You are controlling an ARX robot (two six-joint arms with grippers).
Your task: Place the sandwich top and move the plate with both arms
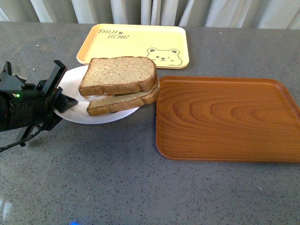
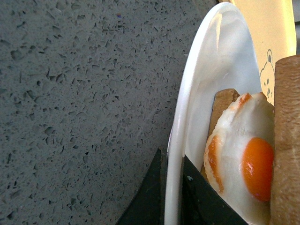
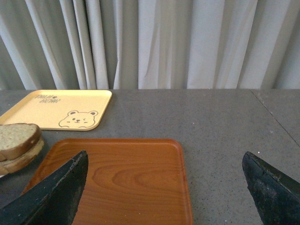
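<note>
While the grey speckled stone desk [image 1: 93,178] fills your view, its biggest load is the brown wood-grain rectangular tray [image 1: 225,117] toward the right edge. Your right gripper [image 3: 165,159] faces it, fingers spread wide and holding nothing. You have the pale yellow rectangular bear tray [image 1: 136,42] by the far edge. The round white plate [image 1: 72,79] sits left of centre, just beside both trays. Your left gripper [image 1: 65,86] pinches its rim on the side nearest the left edge. The squarish brown wholegrain sandwich top [image 1: 119,75] lies on the plate's stack, over a fried egg [image 2: 243,159].
</note>
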